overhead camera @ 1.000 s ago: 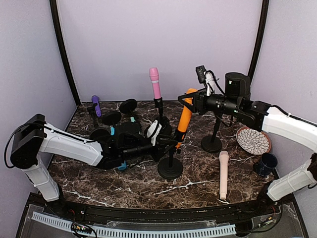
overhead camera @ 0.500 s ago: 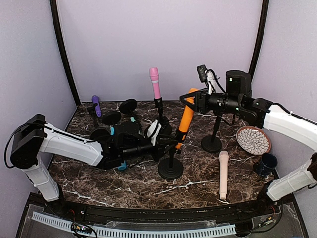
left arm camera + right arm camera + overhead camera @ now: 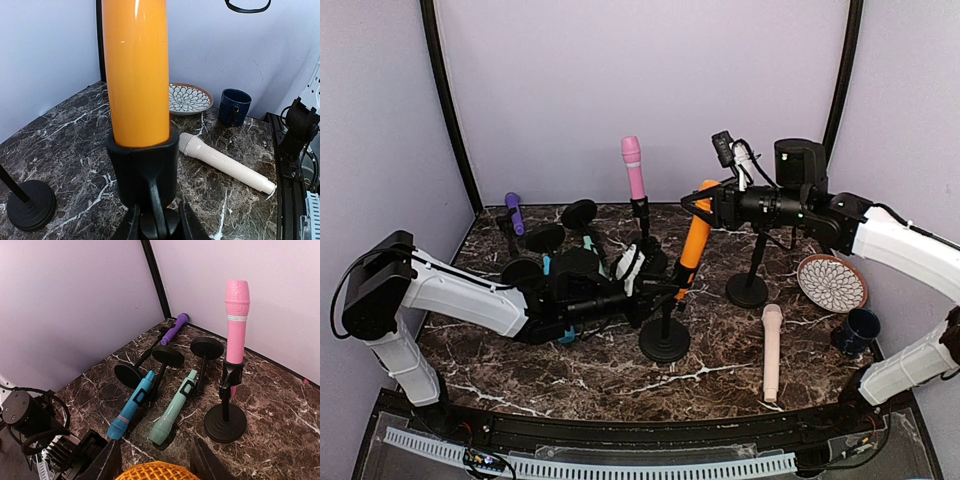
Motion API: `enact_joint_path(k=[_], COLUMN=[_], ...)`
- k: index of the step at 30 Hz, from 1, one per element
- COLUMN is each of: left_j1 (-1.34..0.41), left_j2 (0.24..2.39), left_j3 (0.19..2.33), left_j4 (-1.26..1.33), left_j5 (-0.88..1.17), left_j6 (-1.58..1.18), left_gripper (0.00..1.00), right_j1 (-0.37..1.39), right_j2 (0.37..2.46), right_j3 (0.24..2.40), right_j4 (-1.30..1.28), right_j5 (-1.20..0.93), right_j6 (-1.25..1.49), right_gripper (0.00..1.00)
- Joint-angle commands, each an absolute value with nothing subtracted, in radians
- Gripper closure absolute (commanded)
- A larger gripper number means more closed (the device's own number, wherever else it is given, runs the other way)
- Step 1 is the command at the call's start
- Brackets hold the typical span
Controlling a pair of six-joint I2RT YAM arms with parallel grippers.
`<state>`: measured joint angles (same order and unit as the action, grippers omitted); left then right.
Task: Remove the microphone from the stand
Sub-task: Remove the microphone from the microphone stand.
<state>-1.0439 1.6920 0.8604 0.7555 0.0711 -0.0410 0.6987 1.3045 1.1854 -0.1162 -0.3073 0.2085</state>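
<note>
I see the orange microphone [image 3: 692,245] sitting tilted in the clip [image 3: 145,165] of its stand [image 3: 664,340], near the middle of the tabletop [image 3: 570,375]. My left tool [image 3: 658,291] is closed tight on the neck of the stand, just under the clip. My right tool [image 3: 704,203] is at the top end of the microphone, and its fingers [image 3: 106,465] are half closed and press the mesh head from both sides. The microphone is not yet out of the clip.

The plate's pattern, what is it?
The plate shows a dark flower-petal pattern on white; clearest in left wrist view.
</note>
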Motion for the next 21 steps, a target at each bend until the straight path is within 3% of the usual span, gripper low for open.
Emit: enact_joint_path(k=[1, 12, 21], left_j1=[-1.043, -1.042, -1.043], left_j2=[1.708, 1.705, 1.709], left_j3=[0.813, 0.783, 0.775], left_j4=[0.656, 0.663, 0.661], left_j5=[0.104, 0.113, 0.1], left_j6=[-0.058, -0.07, -0.069], left_gripper=[1.0, 1.0, 1.0], right_j1=[0.684, 0.681, 0.681], right_j2=[1.289, 1.322, 1.342], right_j3=[1.217, 1.272, 1.401], right_j4=[0.054, 0.005, -0.193], right_j5=[-0.552, -0.423, -0.121], right_j6=[0.121, 0.179, 0.298], right_gripper=[0.68, 0.69, 0.69])
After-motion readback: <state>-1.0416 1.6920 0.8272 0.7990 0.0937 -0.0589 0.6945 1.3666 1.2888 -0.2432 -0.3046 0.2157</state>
